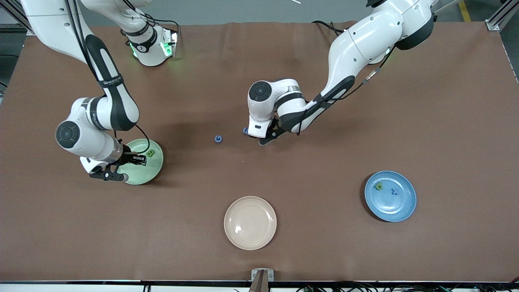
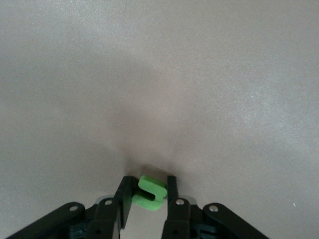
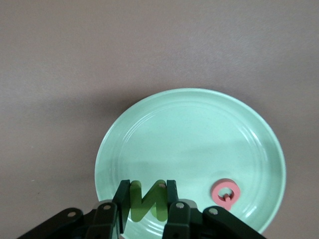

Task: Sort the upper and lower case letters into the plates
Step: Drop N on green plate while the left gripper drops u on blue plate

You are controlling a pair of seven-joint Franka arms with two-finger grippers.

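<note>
My right gripper (image 1: 144,158) (image 3: 148,185) hangs low over the mint green plate (image 1: 156,170) (image 3: 199,124), shut on an olive green letter N (image 3: 148,201) (image 1: 150,153). A pink letter Q (image 3: 226,193) lies in that plate beside the fingers. My left gripper (image 1: 265,140) (image 2: 149,181) is down at the brown table near its middle, shut on a bright green letter (image 2: 151,193). The blue plate (image 1: 399,211) toward the left arm's end holds a green letter (image 1: 378,186) and a blue letter (image 1: 394,191). Two blue letters (image 1: 218,139) (image 1: 245,130) lie on the table beside the left gripper.
A cream-beige plate (image 1: 250,222) with nothing in it sits near the front edge, nearer to the front camera than the left gripper. The right arm's elbow (image 1: 81,138) leans over the table beside the mint plate.
</note>
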